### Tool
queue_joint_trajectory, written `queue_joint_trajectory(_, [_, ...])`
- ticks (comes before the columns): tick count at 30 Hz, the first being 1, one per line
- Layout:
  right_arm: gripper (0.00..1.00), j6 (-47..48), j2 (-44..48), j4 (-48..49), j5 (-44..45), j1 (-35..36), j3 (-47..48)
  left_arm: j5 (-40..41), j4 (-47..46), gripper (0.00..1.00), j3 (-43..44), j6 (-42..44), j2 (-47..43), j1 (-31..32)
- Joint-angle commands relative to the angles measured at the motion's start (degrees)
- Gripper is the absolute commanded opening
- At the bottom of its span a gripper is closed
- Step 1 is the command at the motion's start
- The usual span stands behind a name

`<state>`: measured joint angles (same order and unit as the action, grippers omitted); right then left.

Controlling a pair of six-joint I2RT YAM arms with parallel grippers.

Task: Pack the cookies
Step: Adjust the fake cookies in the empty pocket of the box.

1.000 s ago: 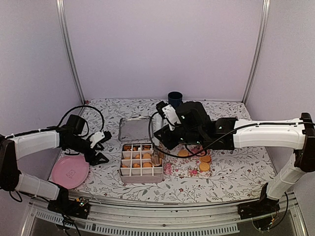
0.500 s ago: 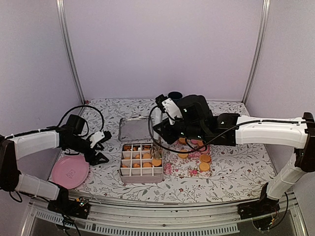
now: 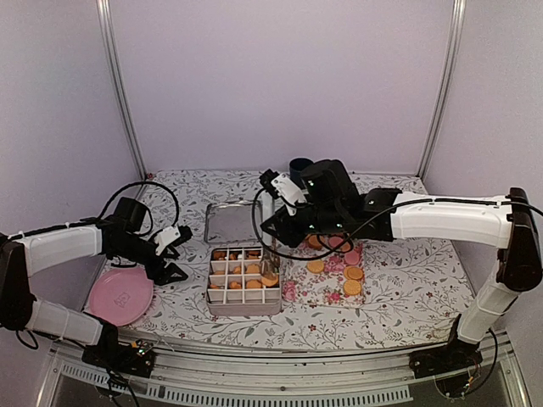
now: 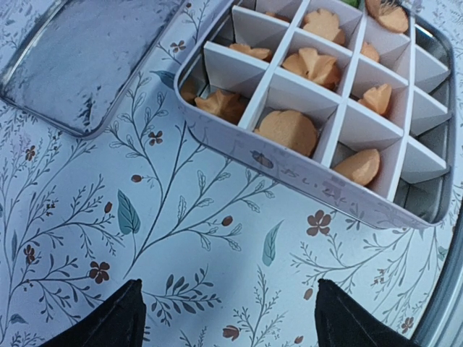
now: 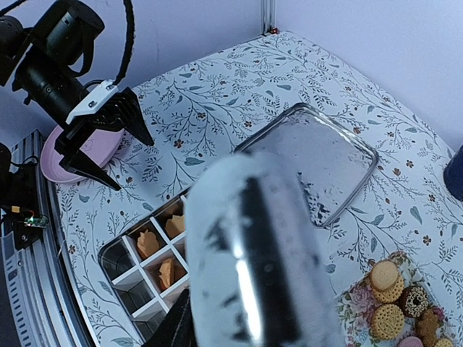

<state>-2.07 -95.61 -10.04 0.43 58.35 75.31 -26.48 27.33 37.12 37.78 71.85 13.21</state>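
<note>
Trouble could come at the thin white walls of the box (image 3: 244, 307), it was judged: a cookie let go on a wall could be tipped out onto the table (image 3: 407, 288). The right end effector (image 3: 271, 231) was clamped on a shiny tool (image 5: 253, 253), and the tool's tip was held at the right side of the box. The lower middle of the right wrist view was blocked by the tool, so the aim could be spoiled. The left end effector (image 4: 235, 318) was seen with its fingers apart and nothing between them, just left of the box; the box could be shoved by a bump from it. Many cookies (image 4: 288, 130) were seen in the compartments, and more were seen on the flowered mat (image 3: 310, 292) just right of the box. Bare table was seen right of the mat. The lid (image 3: 232, 222) was set just behind the box.
</note>
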Motion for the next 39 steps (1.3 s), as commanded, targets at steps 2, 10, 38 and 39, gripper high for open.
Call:
queue_joint_trajectory(2, [0.34,3.33,-0.86,-1.67,-3.95,-0.3,1.6,-0.34,0.4,0.81,0.95,0.28,-0.34,-0.63])
queue_joint_trajectory(10, [0.26,4.22,1.46,-3.82,-6.04,-0.32,1.39,-0.42,0.44,0.81,1.11,0.19,-0.18,-0.61])
queue_joint_trajectory(38, [0.18,4.07,2.38,-2.19,-6.48,-0.25,4.75,-0.51,0.29,0.81,1.22,0.12,-0.19,-0.58])
queue_joint_trajectory(39, [0.18,3.73,1.63,-1.69,-7.39,-0.13,5.07,-0.57,0.19,0.81,1.22,0.1,-0.1,-0.6])
